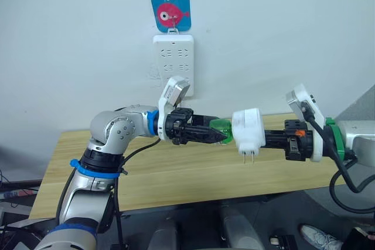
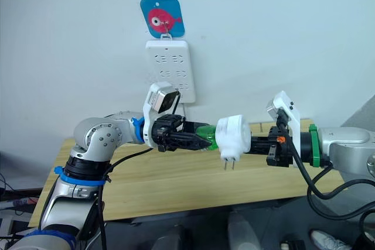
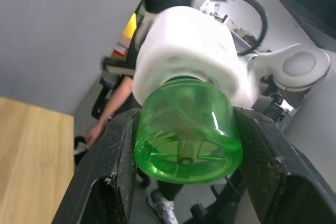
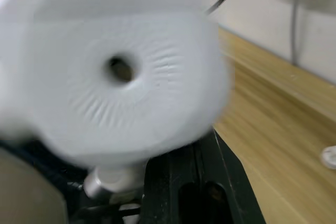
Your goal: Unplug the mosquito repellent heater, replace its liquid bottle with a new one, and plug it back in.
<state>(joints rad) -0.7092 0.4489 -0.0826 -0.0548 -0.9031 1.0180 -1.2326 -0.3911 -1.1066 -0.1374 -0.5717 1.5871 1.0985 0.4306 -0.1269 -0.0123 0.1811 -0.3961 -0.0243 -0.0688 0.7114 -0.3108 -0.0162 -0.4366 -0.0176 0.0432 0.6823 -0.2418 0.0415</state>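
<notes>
The mosquito repellent heater (image 1: 247,131) hangs in the air above the wooden table (image 1: 176,174), prongs pointing down, with the right gripper shut and empty at its right side. On the heater's other side, the left gripper (image 1: 218,136) is clenched on the green liquid bottle (image 3: 185,132), whose neck sits in the heater's round opening.

Likely risks: if the two arms pull or twist off-axis, the bottle could bind in its socket, slip from the pads, or tip and spill onto the table; the lack of a hold on the smooth white shell could let the heater rotate or drop.

Behind the heater, the white power strip (image 1: 173,60) hangs on the wall under a blue card with a pink fish (image 1: 171,11). No writing or brand is legible.
</notes>
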